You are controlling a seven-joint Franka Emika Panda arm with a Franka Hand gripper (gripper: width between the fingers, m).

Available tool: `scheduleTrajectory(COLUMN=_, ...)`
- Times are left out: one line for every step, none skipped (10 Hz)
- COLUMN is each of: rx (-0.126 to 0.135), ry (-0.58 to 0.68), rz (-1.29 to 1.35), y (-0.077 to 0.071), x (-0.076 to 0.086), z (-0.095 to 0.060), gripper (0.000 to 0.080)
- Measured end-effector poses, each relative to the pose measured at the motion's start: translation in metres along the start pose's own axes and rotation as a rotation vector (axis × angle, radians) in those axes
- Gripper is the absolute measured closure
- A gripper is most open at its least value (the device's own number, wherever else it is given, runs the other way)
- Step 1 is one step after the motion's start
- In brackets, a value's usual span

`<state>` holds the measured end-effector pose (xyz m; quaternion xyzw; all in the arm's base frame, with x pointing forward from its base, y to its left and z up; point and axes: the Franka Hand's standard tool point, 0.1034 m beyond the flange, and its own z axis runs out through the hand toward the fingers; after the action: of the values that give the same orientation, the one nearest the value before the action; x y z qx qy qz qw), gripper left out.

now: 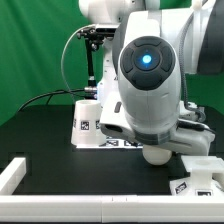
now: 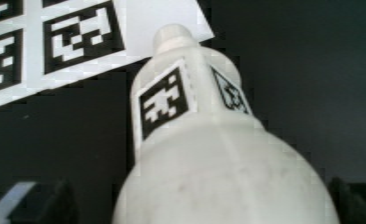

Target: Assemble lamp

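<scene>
The rounded lamp bulb (image 2: pixel 206 140) is matte white with a black-and-white tag and fills the middle of the wrist view, its narrow neck pointing away. My gripper (image 2: pixel 194 205) straddles its wide end. The dark fingers (image 2: pixel 29 200) sit far apart at either side, with a dark gap showing beside the bulb, so the jaws look open. In the exterior view the bulb's round end (image 1: pixel 155 153) shows just under the hand (image 1: pixel 150 135). The tapered shade (image 1: pixel 85 122) stands at the exterior view's left. The angular base (image 1: pixel 196 178) lies at the lower right.
The marker board (image 2: pixel 64 45) lies on the black table just beyond the bulb's neck, and it also shows under the arm in the exterior view (image 1: pixel 112 143). A white frame bar (image 1: pixel 15 175) runs along the front left. A black stand with cables (image 1: pixel 92 60) rises behind.
</scene>
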<state>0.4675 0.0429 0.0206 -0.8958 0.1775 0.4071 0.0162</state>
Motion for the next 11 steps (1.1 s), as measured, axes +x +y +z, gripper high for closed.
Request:
scheduleTrajectory(rx=-0.002, ry=0.004, rz=0.003, y=0.0, x=0.001, z=0.001, gripper=0.01)
scheduleTrajectory(rx=-0.006, ry=0.003, rz=0.006, y=-0.002, x=0.0, z=0.002, gripper=0.01)
scheduleTrajectory(rx=-0.004, ry=0.003, rz=0.007, y=-0.001, x=0.001, z=0.002, gripper=0.01)
scheduleTrajectory(rx=-0.003, ry=0.003, rz=0.008, y=0.0, x=0.001, z=0.002, gripper=0.0231)
scheduleTrajectory(rx=-0.003, ry=0.003, rz=0.009, y=0.0, x=0.001, z=0.002, gripper=0.0231)
scheduleTrajectory(rx=-0.003, ry=0.003, rz=0.009, y=0.0, x=0.001, z=0.002, gripper=0.0226)
scheduleTrajectory(rx=-0.002, ry=0.003, rz=0.009, y=0.0, x=0.001, z=0.002, gripper=0.0226)
scheduleTrajectory(rx=-0.001, ry=0.009, rz=0.008, y=-0.001, x=0.001, z=0.001, gripper=0.0226)
scheduleTrajectory(rx=-0.001, ry=0.015, rz=0.0, y=-0.003, x=-0.003, z=-0.006, gripper=0.0226)
scheduleTrajectory(rx=0.005, ry=0.033, rz=-0.017, y=-0.009, x=-0.016, z=-0.027, gripper=0.0226)
scheduleTrajectory(rx=0.004, ry=0.102, rz=-0.042, y=-0.017, x=-0.031, z=-0.055, gripper=0.0226)
